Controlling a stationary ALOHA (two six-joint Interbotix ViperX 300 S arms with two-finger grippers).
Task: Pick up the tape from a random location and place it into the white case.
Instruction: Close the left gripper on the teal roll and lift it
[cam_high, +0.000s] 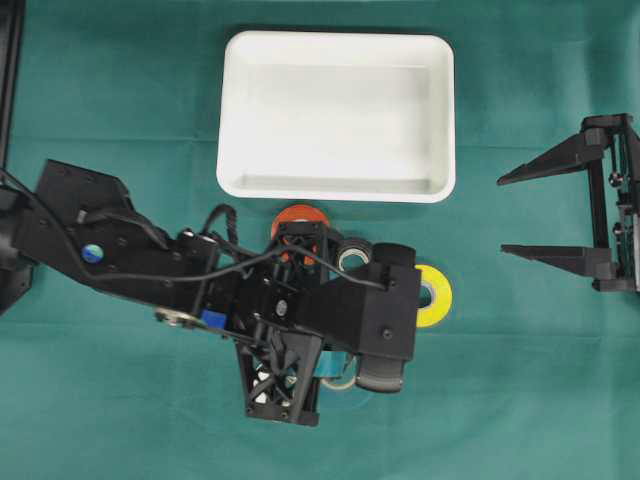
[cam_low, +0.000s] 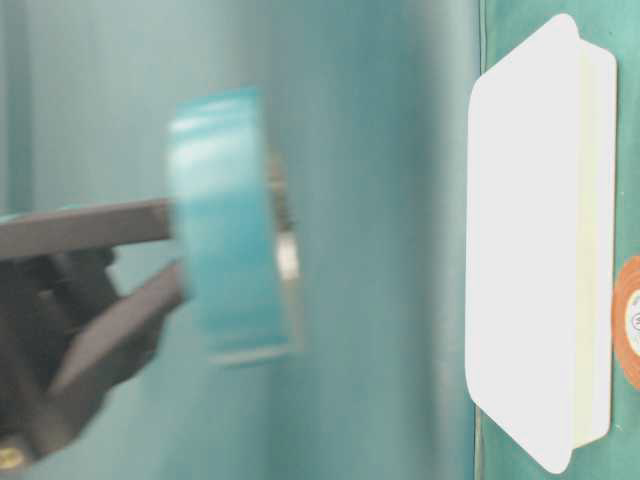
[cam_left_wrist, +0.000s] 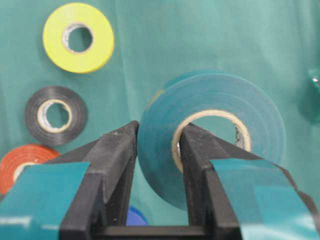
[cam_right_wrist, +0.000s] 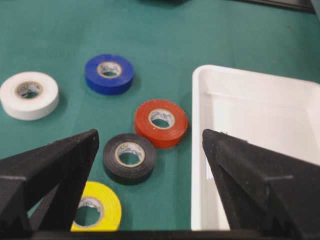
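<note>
My left gripper (cam_left_wrist: 157, 145) is shut on a teal tape roll (cam_left_wrist: 220, 100): one finger presses the outer face, the other sits inside the core hole. In the table-level view the roll (cam_low: 225, 230) hangs above the cloth, held upright between the dark fingers (cam_low: 100, 225). From overhead the left arm hides most of that roll (cam_high: 340, 374). The white case (cam_high: 336, 40) lies at the back middle and holds nothing. My right gripper (cam_high: 502, 215) stands wide open at the right, apart from every roll, with the case's rim (cam_right_wrist: 197, 150) just beyond its jaws.
Loose rolls lie on the green cloth in front of the case: red (cam_right_wrist: 161, 122), black (cam_right_wrist: 129, 158), yellow (cam_right_wrist: 95, 212), blue (cam_right_wrist: 109, 73) and white (cam_right_wrist: 29, 95). Overhead, the yellow roll (cam_high: 435, 295) and red roll (cam_high: 300, 218) peek out beside the left arm.
</note>
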